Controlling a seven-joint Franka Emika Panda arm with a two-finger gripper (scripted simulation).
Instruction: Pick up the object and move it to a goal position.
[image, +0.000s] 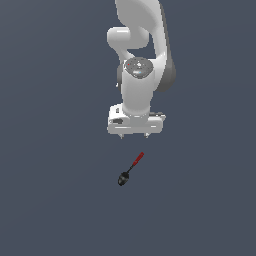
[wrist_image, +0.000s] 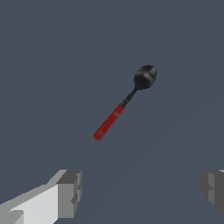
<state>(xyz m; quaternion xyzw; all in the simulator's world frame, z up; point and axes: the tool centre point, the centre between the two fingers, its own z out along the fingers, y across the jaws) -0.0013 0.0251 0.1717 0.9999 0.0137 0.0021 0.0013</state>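
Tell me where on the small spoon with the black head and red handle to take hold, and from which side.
Probably the straight red handle of the small black-headed spoon: the rounded black head could slip. It lies flat and diagonal, so bring the open tool down from above, turned so its fingers close across the handle.

The object (image: 131, 169) (wrist_image: 124, 103) is a small spoon-like tool: black rounded head, thin dark shaft, red handle. It lies flat on the plain grey counter (image: 50, 175). In the exterior view its handle points toward one o'clock and its head toward seven o'clock.
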